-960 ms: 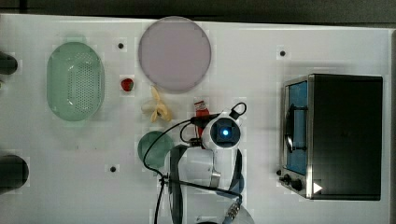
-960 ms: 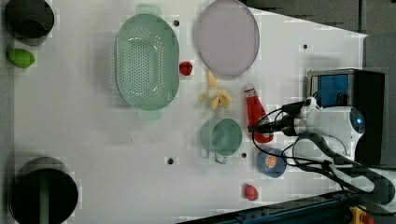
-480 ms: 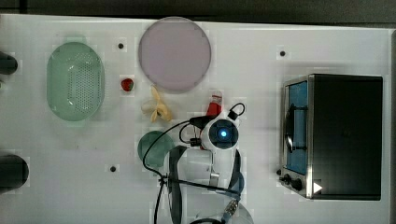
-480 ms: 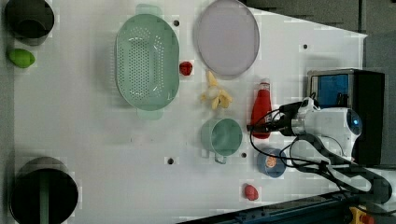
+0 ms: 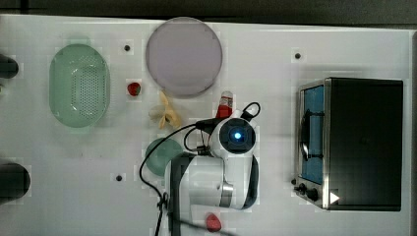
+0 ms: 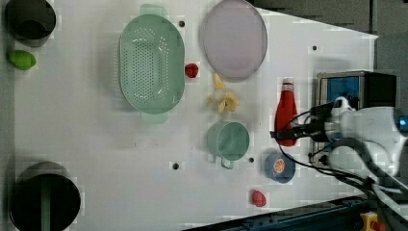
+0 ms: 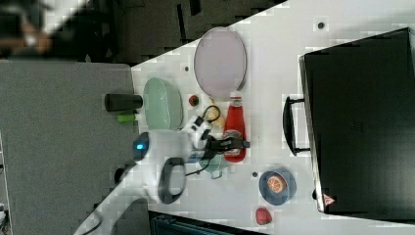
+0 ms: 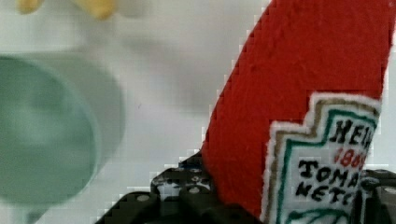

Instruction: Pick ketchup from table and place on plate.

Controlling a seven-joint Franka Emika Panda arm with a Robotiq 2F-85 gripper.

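Your ketchup (image 6: pixel 286 115) is a slim red squeeze bottle with a white cap and a white printed label, its lower body clamped between black fingers (image 8: pixel 187 191). The pale lilac-grey round plate (image 5: pixel 184 55) lies flat and bare near the white table's (image 5: pixel 255 44) far edge in the top view.

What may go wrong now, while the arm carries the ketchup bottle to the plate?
1. The jaws hold the ketchup bottle only near its base, with the long body and white cap sticking out, so it may swing or slip on the way.
2. The peeled banana lies close to the plate's near edge; a low carry might knock it.
3. The green cup stands close beside the gripper and could be bumped.
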